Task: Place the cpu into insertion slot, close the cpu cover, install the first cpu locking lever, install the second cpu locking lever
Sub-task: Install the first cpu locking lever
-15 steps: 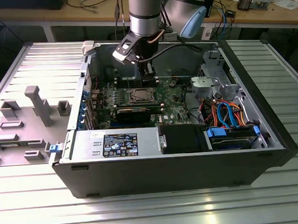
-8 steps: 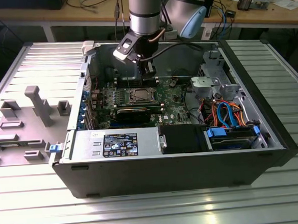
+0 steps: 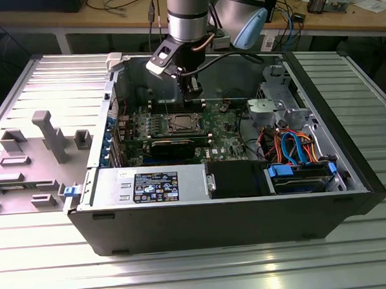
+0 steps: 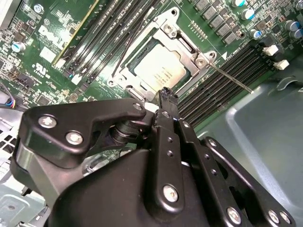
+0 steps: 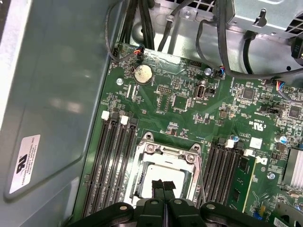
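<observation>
The cpu (image 4: 158, 68) lies in the insertion slot (image 4: 124, 78) on the green motherboard, its silver top showing. The cpu cover (image 4: 187, 45), a silver frame, lies flat around it. One thin locking lever (image 4: 232, 78) sticks out slanting over the memory slots, and another (image 4: 129, 42) runs along the opposite side of the socket. My gripper (image 4: 165, 91) hangs just above the edge of the chip (image 5: 163, 174), its black fingers pressed together with nothing between them. In the exterior view the gripper (image 3: 192, 100) stands over the socket (image 3: 182, 124) inside the open computer case.
Black memory slots (image 5: 116, 161) flank the socket on both sides. A long black graphics card (image 3: 173, 145) lies in front of the socket. The case walls (image 3: 216, 214), the power supply (image 3: 150, 185) and the drive cage with blue and orange cables (image 3: 297, 152) close in the board.
</observation>
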Controlling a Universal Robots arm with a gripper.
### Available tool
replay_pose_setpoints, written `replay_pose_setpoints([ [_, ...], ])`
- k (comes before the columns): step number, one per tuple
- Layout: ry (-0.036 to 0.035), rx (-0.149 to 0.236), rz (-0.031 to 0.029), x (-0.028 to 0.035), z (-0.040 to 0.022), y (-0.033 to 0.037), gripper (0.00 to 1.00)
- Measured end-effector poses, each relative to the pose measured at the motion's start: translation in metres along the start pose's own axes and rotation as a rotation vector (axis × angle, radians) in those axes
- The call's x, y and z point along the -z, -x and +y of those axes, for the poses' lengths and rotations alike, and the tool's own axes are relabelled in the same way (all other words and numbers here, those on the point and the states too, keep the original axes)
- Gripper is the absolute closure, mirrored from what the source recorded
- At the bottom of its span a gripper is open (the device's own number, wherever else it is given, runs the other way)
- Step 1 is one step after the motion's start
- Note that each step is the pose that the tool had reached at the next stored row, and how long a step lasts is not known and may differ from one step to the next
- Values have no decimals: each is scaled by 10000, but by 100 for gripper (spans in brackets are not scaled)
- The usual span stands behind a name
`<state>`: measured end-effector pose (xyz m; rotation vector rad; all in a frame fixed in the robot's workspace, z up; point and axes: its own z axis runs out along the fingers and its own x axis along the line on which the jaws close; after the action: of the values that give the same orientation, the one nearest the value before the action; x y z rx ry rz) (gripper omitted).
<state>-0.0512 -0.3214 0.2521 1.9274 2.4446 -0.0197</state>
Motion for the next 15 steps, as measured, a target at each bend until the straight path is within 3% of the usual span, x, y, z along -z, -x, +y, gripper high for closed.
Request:
replay_pose_setpoints([
  [11, -5, 29, 1, 1, 0, 0, 89],
  [14, 14, 628, 6, 0, 0, 1, 89],
  [15, 26, 1036, 9, 1, 0, 1, 89],
])
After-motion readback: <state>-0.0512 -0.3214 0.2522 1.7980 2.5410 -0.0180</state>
